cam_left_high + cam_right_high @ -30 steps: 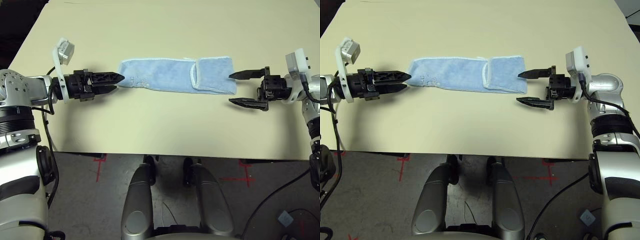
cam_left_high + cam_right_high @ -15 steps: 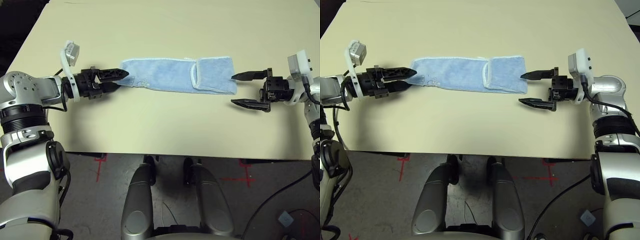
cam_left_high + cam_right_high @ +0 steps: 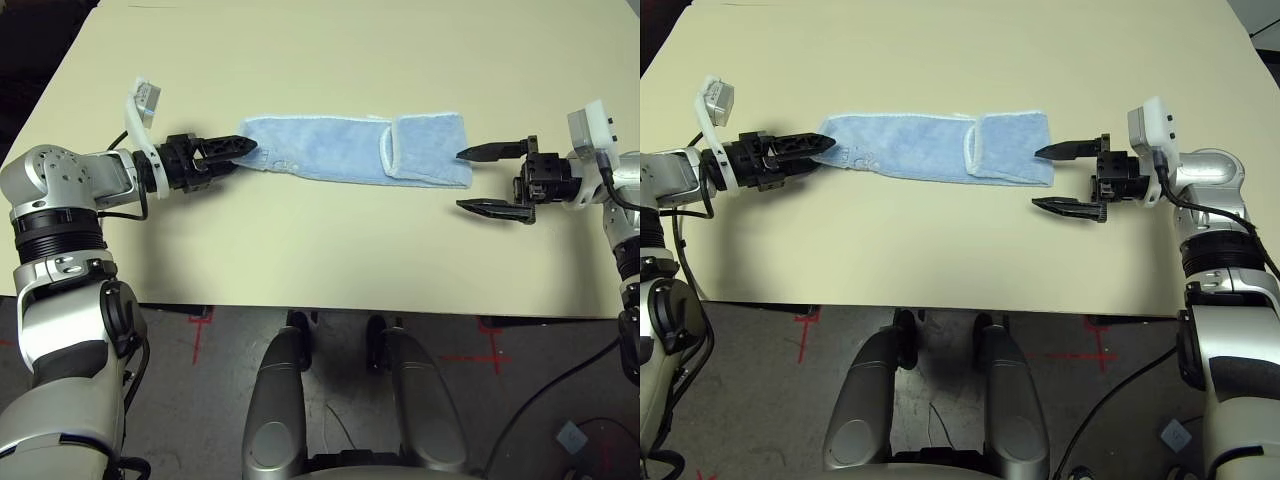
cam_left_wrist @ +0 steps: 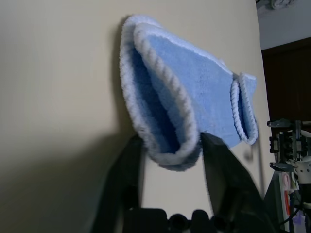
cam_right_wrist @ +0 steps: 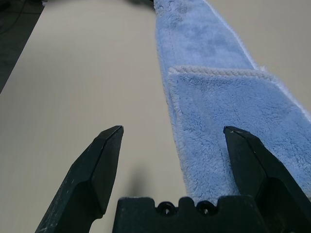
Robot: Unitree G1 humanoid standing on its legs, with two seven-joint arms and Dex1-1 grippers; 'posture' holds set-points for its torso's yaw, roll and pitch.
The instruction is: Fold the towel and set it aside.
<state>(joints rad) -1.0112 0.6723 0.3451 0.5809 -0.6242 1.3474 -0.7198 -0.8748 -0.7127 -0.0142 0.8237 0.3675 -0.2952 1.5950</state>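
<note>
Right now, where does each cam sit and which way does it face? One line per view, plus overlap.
Left eye: head, facing down and forward at table and towel; both forearms show.
Right eye: same head, same scene from slightly to the right.
Left wrist: on left arm, looking along left gripper, its fingers either side of the towel end.
Right wrist: on right arm, looking along open right gripper at the towel's other end.
Shared: all four show the towel.
</note>
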